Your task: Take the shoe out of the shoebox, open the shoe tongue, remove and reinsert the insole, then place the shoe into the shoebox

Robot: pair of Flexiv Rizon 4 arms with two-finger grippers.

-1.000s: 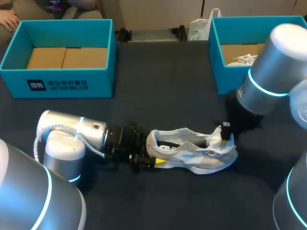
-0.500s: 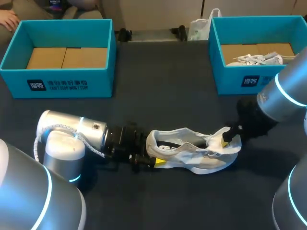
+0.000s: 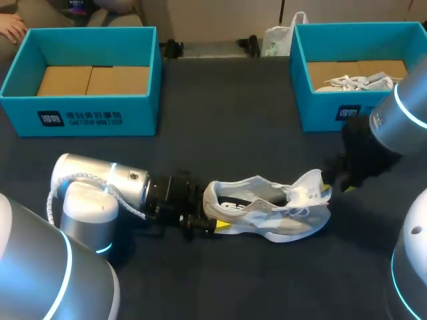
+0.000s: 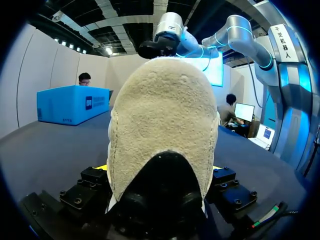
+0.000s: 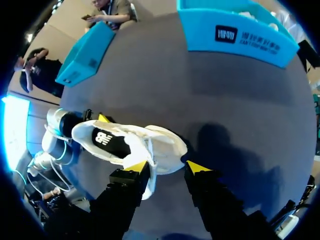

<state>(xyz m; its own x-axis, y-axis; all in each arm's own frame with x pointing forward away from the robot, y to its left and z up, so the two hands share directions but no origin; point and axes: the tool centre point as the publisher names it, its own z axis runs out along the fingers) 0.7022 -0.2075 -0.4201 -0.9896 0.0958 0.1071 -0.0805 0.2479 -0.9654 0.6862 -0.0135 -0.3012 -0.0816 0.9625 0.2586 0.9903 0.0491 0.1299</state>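
Observation:
A white and grey shoe stands on its sole on the dark table, heel toward my left arm. My left gripper is shut on the heel. In the left wrist view the beige heel fills the space between the fingers. The shoe's tongue stands lifted at the toe end, showing the black insole. My right gripper is open, just right of the tongue. In the right wrist view, the right gripper hovers over the shoe's toe, holding nothing.
A teal shoebox with a bare cardboard floor stands at the back left. A second teal shoebox at the back right holds another white shoe. A white bag sits behind it.
My right gripper opened, let go of the tongue and drew back to the right. The tongue stays lifted. The left arm and the shoe have not moved.

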